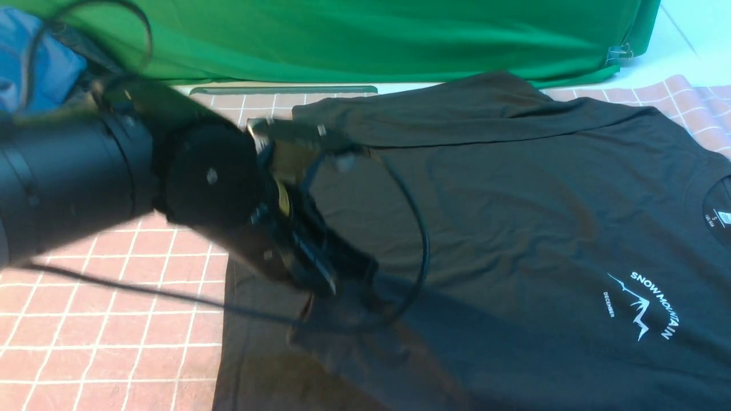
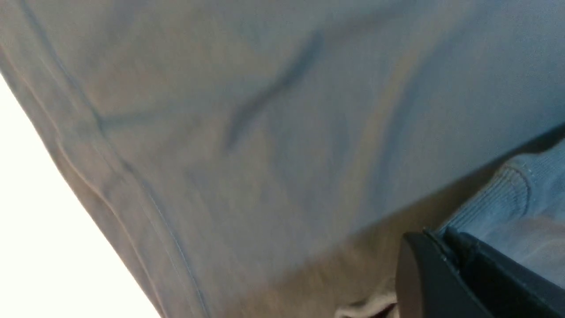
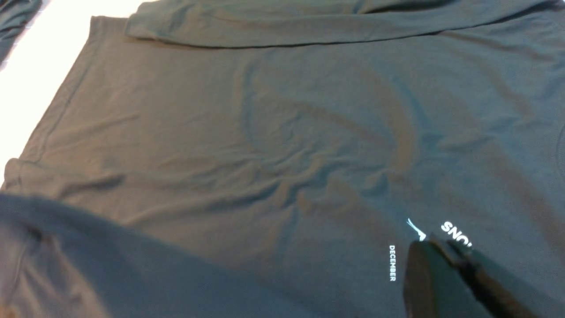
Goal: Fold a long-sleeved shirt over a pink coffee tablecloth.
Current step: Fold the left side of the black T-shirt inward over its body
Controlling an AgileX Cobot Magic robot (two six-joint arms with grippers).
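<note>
Long-sleeved shirt (image 1: pixel 514 200), black soft knit, white mountain print: spread over centre and right of frame on pink-brown white-gridded tablecloth (image 1: pixel 114 319). Left tool (image 1: pixel 328 285), lower centre, pinches the sleeve cuff (apparently to fold it inward). Right tool (image 3: pixel 446 274) pressed together, apparently holding part of the shirt, to the near side of the print.

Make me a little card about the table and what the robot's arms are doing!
shirt: black long-sleeved shirt, spread out, one sleeve folded over it
under it: pink tablecloth with white squares
behind: green cloth, blue garment
left end effector: shut, seems to pinch the shirt
right end effector: shut, to the near side of the white print
</note>
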